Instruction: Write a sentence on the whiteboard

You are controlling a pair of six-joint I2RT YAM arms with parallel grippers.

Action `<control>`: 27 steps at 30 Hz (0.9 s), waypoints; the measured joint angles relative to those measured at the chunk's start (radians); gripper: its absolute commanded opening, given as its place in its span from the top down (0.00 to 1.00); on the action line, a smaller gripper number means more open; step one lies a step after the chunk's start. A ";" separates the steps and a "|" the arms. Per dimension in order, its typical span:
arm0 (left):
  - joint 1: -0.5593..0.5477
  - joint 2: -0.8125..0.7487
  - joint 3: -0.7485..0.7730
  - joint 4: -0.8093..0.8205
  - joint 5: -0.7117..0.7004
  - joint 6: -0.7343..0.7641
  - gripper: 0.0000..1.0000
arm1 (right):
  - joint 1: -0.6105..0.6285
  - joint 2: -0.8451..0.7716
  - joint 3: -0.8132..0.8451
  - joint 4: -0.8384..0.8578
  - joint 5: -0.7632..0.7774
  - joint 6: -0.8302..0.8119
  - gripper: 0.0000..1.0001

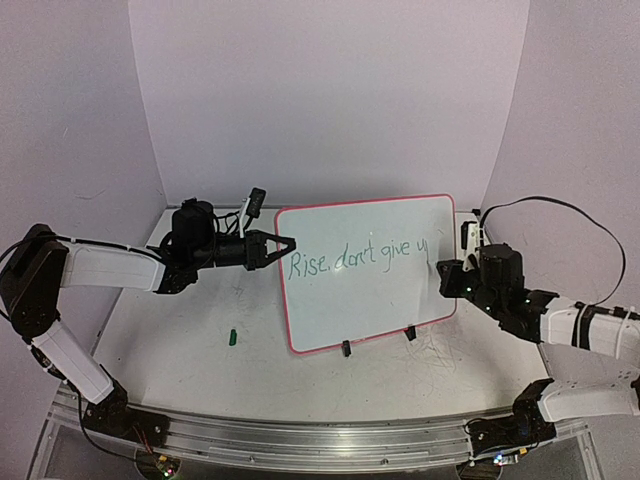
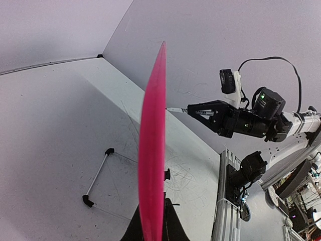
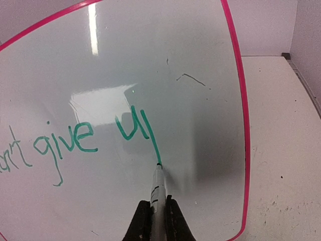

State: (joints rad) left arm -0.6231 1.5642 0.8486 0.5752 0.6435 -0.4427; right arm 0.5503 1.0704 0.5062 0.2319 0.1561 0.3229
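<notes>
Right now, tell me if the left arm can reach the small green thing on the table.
Probably not as it stands. The green thing lies on the table on that arm's side with nothing between, but the left claw is shut on the board edge and would have to let go first.

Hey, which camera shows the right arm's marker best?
The right wrist view: the marker sits centred in the right gripper, tip on the whiteboard at the green stroke's end. The left wrist view shows only its thin tip; from the top camera it is too small to tell.
</notes>
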 measured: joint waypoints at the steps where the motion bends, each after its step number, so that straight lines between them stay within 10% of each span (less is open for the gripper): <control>1: 0.000 0.000 0.000 0.000 0.000 0.000 1.00 | 0.000 -0.002 0.012 -0.007 0.000 -0.002 1.00; 27: 0.000 0.000 0.000 -0.001 0.000 0.000 1.00 | -0.027 0.075 0.111 0.068 -0.005 -0.046 1.00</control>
State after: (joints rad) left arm -0.6231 1.5642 0.8486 0.5747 0.6434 -0.4427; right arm 0.5234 1.1454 0.6174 0.3002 0.1513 0.2764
